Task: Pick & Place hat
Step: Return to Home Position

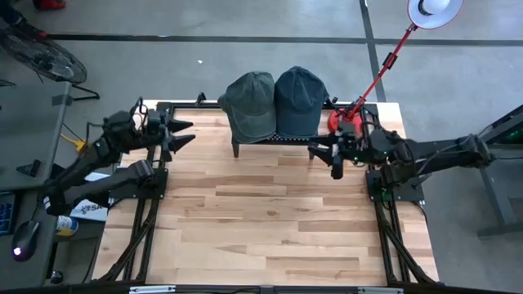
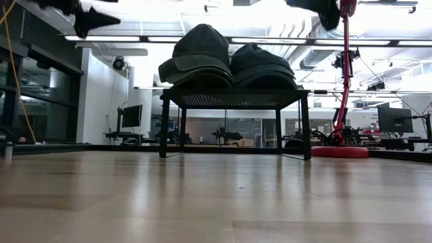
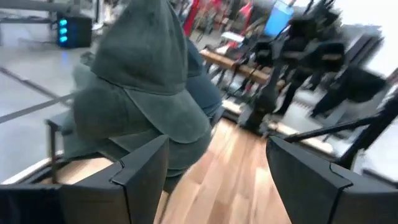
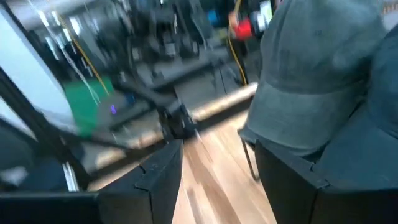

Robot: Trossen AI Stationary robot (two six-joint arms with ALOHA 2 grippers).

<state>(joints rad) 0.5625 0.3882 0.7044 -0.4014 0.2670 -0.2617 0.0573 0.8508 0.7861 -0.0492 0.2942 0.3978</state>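
Green caps (image 2: 201, 55) seem stacked in low view; left claw (image 1: 191, 132), right claw (image 1: 322, 157) gape empty.

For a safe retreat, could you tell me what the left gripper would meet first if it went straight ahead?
Probably the left stack of dark green caps on the shelf: the open left gripper points toward it at about cap height, though depth is unclear.

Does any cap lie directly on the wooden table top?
No, the green cap stack and the blue cap stack both rest on the black shelf.
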